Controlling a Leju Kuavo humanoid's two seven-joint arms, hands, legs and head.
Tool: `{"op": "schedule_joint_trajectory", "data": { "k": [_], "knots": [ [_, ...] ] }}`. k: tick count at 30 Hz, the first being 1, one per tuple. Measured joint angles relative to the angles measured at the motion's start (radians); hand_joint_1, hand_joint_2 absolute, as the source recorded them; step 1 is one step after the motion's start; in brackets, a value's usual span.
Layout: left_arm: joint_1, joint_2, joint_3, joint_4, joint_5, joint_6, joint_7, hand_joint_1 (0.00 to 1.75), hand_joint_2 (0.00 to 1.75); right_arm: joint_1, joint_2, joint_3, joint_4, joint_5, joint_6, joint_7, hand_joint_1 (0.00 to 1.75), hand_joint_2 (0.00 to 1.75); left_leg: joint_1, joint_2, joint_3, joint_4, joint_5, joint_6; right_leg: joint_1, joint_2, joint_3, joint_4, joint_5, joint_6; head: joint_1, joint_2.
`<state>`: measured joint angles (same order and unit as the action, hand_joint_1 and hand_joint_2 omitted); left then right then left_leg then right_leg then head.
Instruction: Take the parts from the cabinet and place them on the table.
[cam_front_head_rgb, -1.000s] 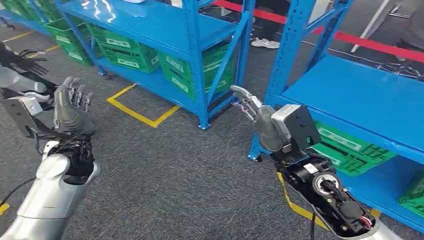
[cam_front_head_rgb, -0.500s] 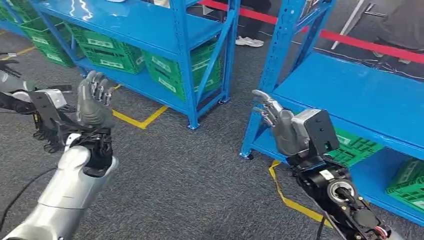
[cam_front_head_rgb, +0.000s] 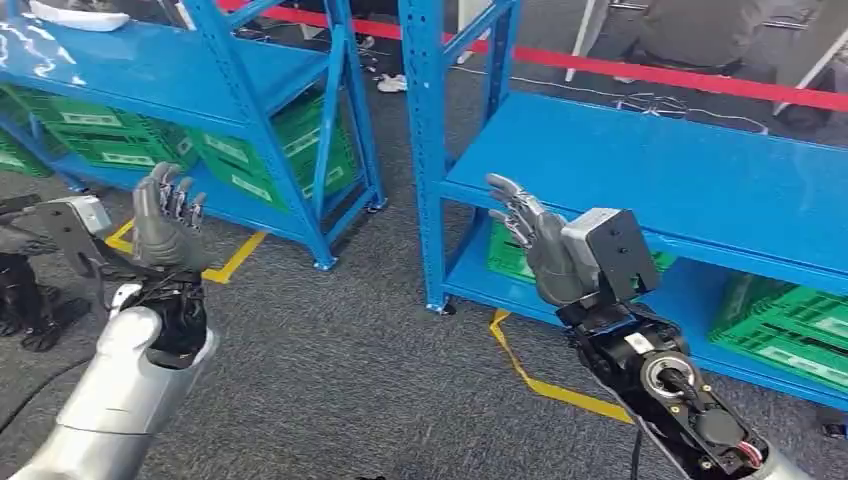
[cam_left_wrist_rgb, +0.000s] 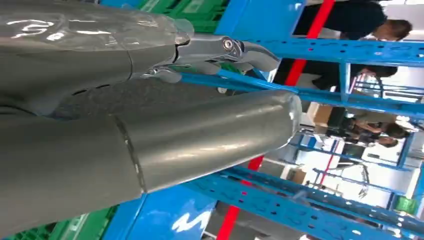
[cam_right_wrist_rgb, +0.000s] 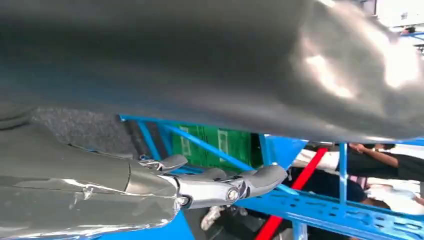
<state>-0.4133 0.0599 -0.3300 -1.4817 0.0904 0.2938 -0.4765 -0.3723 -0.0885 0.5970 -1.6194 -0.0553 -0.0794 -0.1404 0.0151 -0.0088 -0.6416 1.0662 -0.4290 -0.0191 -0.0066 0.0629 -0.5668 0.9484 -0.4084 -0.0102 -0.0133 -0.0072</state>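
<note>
- The left hand (cam_front_head_rgb: 165, 225) is raised in front of the body with the fingers apart and nothing inside; it holds nothing.
- The right hand (cam_front_head_rgb: 535, 240) is also raised, with the fingers spread and pointing toward the blue cabinet (cam_front_head_rgb: 640, 170); it is empty too.
- The parts themselves I cannot see. Probably they lie in the green crates (cam_front_head_rgb: 790, 325) on the low shelf of the cabinet, but the inside of the crates is hidden from here.
- A second blue rack (cam_front_head_rgb: 150, 65) stands to the left, with more green crates (cam_front_head_rgb: 250, 160) under it. A pale thing lies on its top shelf, too small to name.
- In my judgement the crates are stiff plastic with open grid walls, light when empty, so a hand can hook the rim. The weight with parts inside I cannot tell.
- The low shelf leaves little room above the crates, so reaching in from above seems difficult; pulling a crate forward by its front rim looks safer.
- Both hands are well apart from any crate, so the approach is not yet done.
- The bench for placing I do not see.
</note>
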Motion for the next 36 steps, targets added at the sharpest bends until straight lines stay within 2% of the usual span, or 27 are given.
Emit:
{"op": "schedule_joint_trajectory", "data": {
  "k": [1,2,5,6,7,8,10,11,12,13,15,16,17,18,21,22,23,24,26,27,28,30,31,32,33,35,36],
  "knots": [
    [0.0,0.004,0.005,-0.003,0.0,0.001,0.002,0.0,0.0,-0.003,0.003,0.001,0.001,0.0,0.005,-0.002,0.0,0.0,0.0,-0.032,0.044,-0.09,0.034,0.008,-0.001,0.007,-0.001,0.001,-0.001,0.001,-0.002,0.0],
    [0.0,0.006,0.01,-0.006,0.0,0.001,0.004,0.0,0.0,-0.005,0.006,0.002,0.003,0.0,0.011,-0.007,0.0,0.0,0.0,-0.043,0.057,-0.12,0.024,0.007,0.006,0.014,-0.006,0.004,-0.003,0.006,-0.002,0.0],
    [0.006,0.012,0.013,-0.017,-0.003,0.0,0.02,0.0,0.0,-0.008,0.01,0.005,0.008,0.0,0.023,-0.019,0.0,0.0,-0.007,-0.024,0.058,-0.121,0.026,0.01,-0.004,0.031,-0.008,-0.003,0.001,0.023,0.0,0.0],
    [0.007,0.013,0.013,-0.019,-0.004,-0.001,0.023,0.0,0.0,-0.008,0.01,0.005,0.01,0.0,0.025,-0.021,0.0,0.0,0.006,-0.013,0.062,-0.132,0.032,0.018,0.0,0.036,-0.011,0.0,-0.002,0.03,0.001,0.0],
    [0.006,0.012,0.013,-0.02,-0.005,-0.001,0.027,0.0,0.0,-0.007,0.01,0.005,0.01,0.0,0.024,-0.022,0.0,0.0,0.004,-0.005,0.067,-0.136,0.034,0.021,0.002,0.0,-0.024,0.023,-0.022,0.034,0.003,0.0],
    [0.007,0.012,0.013,-0.022,-0.008,-0.001,0.028,0.0,0.0,-0.01,0.01,0.006,0.011,0.001,0.025,-0.024,0.0,0.0,0.004,0.0,0.068,-0.136,0.032,0.028,0.001,-0.03,-0.048,0.085,-0.062,0.038,0.02,0.0],
    [0.01,0.012,0.013,-0.024,-0.01,-0.001,0.031,0.0,0.0,-0.007,0.01,0.007,0.013,0.002,0.025,-0.026,0.0,0.0,0.002,0.015,0.068,-0.136,0.031,0.03,-0.005,-0.049,-0.127,0.262,-0.14,0.047,0.031,0.0],
    [0.013,0.012,0.013,-0.024,-0.01,-0.001,0.031,0.0,0.0,-0.005,0.01,0.008,0.016,0.003,0.025,-0.026,0.0,0.0,0.002,0.024,0.068,-0.135,0.03,0.03,-0.007,-0.052,-0.158,0.327,-0.159,0.05,0.034,0.0],
    [0.016,0.012,0.013,-0.024,-0.01,-0.001,0.031,0.0,0.0,-0.005,0.01,0.008,0.018,0.003,0.025,-0.027,0.0,0.0,0.002,0.032,0.069,-0.135,0.029,0.029,-0.01,-0.054,-0.167,0.343,-0.154,0.053,0.038,0.0],
    [0.018,0.012,0.013,-0.024,-0.01,-0.001,0.031,0.0,0.0,-0.005,0.01,0.008,0.019,0.003,0.025,-0.027,0.0,0.0,0.003,0.04,0.071,-0.134,0.027,0.027,-0.014,-0.057,-0.148,0.302,-0.124,0.055,0.043,0.0],
    [0.018,0.012,0.013,-0.025,-0.01,-0.001,0.031,0.0,0.0,-0.006,0.01,0.008,0.019,0.003,0.025,-0.027,0.0,0.0,0.006,0.055,0.079,-0.132,0.02,0.019,-0.015,-0.076,-0.055,0.116,-0.03,0.056,0.052,0.0],
    [0.018,0.012,0.013,-0.026,-0.01,-0.001,0.031,0.0,0.0,-0.007,0.01,0.008,0.019,0.003,0.025,-0.028,0.0,0.0,0.002,0.061,0.083,-0.13,0.015,0.012,-0.014,-0.11,-0.012,0.023,-0.003,0.056,0.058,0.0],
    [0.017,0.012,0.013,-0.028,-0.01,-0.001,0.031,0.0,0.0,-0.008,0.01,0.008,0.02,0.003,0.026,-0.027,0.0,0.0,-0.004,0.068,0.081,-0.128,0.014,0.007,-0.001,-0.128,-0.002,0.009,-0.022,0.052,0.063,0.0],
    [0.017,0.013,0.013,-0.028,-0.01,-0.001,0.032,0.0,0.0,-0.008,0.014,0.009,0.02,0.003,0.026,-0.029,0.0,0.0,-0.008,0.074,0.077,-0.124,0.014,0.004,-0.005,-0.117,0.0,0.008,-0.015,0.037,0.06,0.0],
    [0.017,0.013,0.013,-0.028,-0.01,-0.001,0.033,0.0,0.0,-0.007,0.014,0.009,0.024,0.006,0.026,-0.029,0.0,0.0,-0.006,0.102,0.082,-0.124,0.012,-0.01,-0.002,-0.087,-0.003,0.005,-0.009,0.021,0.047,0.0],
    [0.015,0.013,0.013,-0.028,-0.01,-0.001,0.033,0.0,0.0,-0.007,0.018,0.009,0.024,0.008,0.026,-0.031,0.0,0.0,0.0,0.081,0.079,-0.109,-0.004,-0.017,-0.007,-0.08,0.001,0.001,-0.005,0.015,0.045,0.0],
    [0.014,0.013,0.013,-0.028,-0.01,-0.002,0.033,0.0,0.0,-0.009,0.019,0.009,0.024,0.011,0.025,-0.032,0.0,0.0,0.002,0.047,0.06,-0.064,-0.033,-0.019,-0.008,-0.07,0.0,0.0,-0.004,0.011,0.038,0.0],
    [0.013,0.013,0.013,-0.028,-0.009,-0.003,0.032,0.0,0.0,-0.008,0.021,0.009,0.025,0.014,0.026,-0.034,0.0,0.0,0.001,0.029,0.019,0.022,-0.076,-0.019,-0.008,-0.062,-0.001,0.0,-0.002,0.006,0.029,0.0],
    [0.014,0.013,0.013,-0.027,-0.008,-0.004,0.032,0.0,0.0,-0.003,0.022,0.009,0.027,0.02,0.026,-0.037,0.0,0.0,0.001,0.016,-0.07,0.191,-0.136,-0.02,-0.005,-0.044,-0.004,0.001,-0.001,0.003,0.011,0.0],
    [0.015,0.013,0.013,-0.026,-0.007,-0.006,0.032,0.0,0.0,0.001,0.022,0.008,0.028,0.022,0.026,-0.037,0.0,0.0,0.001,0.016,-0.093,0.224,-0.134,-0.017,-0.003,-0.032,-0.004,0.001,-0.001,0.002,0.008,0.0],
    [0.015,0.013,0.012,-0.026,-0.006,-0.008,0.032,0.0,0.0,0.004,0.022,0.008,0.029,0.025,0.026,-0.037,0.0,0.0,0.001,0.015,-0.087,0.199,-0.107,-0.013,-0.002,-0.021,-0.004,0.001,-0.001,0.002,0.005,0.0],
    [0.012,0.013,0.012,-0.026,-0.005,-0.009,0.03,0.0,0.0,0.005,0.022,0.007,0.029,0.027,0.026,-0.038,0.0,0.0,-0.001,0.005,-0.016,0.042,-0.019,0.0,-0.001,0.002,-0.003,0.001,0.0,0.003,-0.002,0.0],
    [0.007,0.012,0.012,-0.026,-0.004,-0.01,0.029,0.0,0.0,0.005,0.022,0.006,0.029,0.029,0.026,-0.038,0.0,0.0,-0.004,-0.023,0.027,-0.047,0.019,0.009,-0.001,0.01,-0.003,0.002,0.0,0.003,-0.006,0.0],
    [0.001,0.011,0.012,-0.026,-0.003,-0.01,0.029,0.0,0.0,0.004,0.022,0.005,0.029,0.03,0.026,-0.037,0.0,0.0,-0.004,-0.064,0.055,-0.107,0.022,0.018,0.004,0.019,-0.008,0.006,-0.001,0.006,-0.006,0.0],
    [-0.005,0.01,0.012,-0.026,-0.003,-0.01,0.028,0.0,0.0,0.005,0.022,0.004,0.029,0.03,0.026,-0.037,0.0,0.0,-0.002,-0.046,0.056,-0.114,0.023,0.011,0.001,0.029,-0.012,0.007,0.0,0.011,-0.003,0.0],
    [-0.008,0.008,0.012,-0.026,-0.002,-0.01,0.028,0.0,0.0,0.005,0.022,0.002,0.029,0.032,0.026,-0.036,0.0,0.0,-0.01,-0.035,0.056,-0.113,0.021,0.015,-0.007,0.042,-0.015,0.003,0.003,0.024,-0.003,0.0],
    [-0.008,0.006,0.012,-0.026,-0.002,-0.01,0.028,0.0,0.0,0.005,0.022,0.0,0.029,0.032,0.026,-0.034,0.0,0.0,-0.003,-0.025,0.061,-0.121,0.025,0.02,-0.002,0.053,-0.017,0.001,0.004,0.03,-0.003,0.0]
  ]
}}
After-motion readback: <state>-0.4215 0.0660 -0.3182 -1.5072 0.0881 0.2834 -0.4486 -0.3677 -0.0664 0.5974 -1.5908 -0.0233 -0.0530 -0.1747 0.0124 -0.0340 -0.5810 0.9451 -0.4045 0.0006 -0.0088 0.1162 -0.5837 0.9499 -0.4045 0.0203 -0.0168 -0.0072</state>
